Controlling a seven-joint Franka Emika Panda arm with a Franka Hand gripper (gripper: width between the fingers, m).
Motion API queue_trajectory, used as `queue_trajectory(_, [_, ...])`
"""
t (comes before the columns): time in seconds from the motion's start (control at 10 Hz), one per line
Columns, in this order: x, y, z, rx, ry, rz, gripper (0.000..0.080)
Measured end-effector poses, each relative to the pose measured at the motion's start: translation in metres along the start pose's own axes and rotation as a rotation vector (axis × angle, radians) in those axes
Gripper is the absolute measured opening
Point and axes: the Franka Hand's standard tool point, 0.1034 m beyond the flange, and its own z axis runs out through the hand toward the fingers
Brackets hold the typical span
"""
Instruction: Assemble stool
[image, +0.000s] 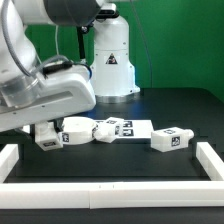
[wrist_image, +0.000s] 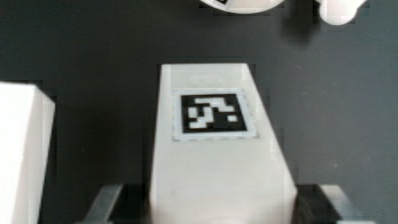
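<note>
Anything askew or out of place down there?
Nothing damaged or spilled: loose legs lie on their sides beside the seat, a stray leg apart toward the exterior view's right; the gripper holds the held leg.

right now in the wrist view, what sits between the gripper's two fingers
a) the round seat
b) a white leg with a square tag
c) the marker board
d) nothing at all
b: the wrist view shows the white leg, its black-and-white tag facing the camera, running down between the two fingers of the gripper, which press against its sides.
</note>
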Motion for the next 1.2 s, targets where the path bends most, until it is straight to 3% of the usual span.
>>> queue_trajectory(0.2, [0.000,0.014,0.002,-0.010,0.023,-0.037,0.0337])
queue_trajectory(0.4, [0.001,0.011,0.003,-0.008,0.020,-0.043,0.0337])
queue_trajectory(0.5, [0.001,0.011,0.003,-0.009,0.020,-0.045,0.0423])
queue_trajectory(0.6, [0.001,0.010,0.003,-0.009,0.019,-0.047,0.0560])
queue_trajectory(0.7, [0.001,0.010,0.003,-0.009,0.019,-0.049,0.0621])
queue_trajectory(0.9, [-0.001,0.000,-0.003,-0.014,0.006,-0.028,0.0644])
queue_trajectory(1.2, [-0.012,-0.021,-0.015,-0.047,0.045,-0.062,0.0649])
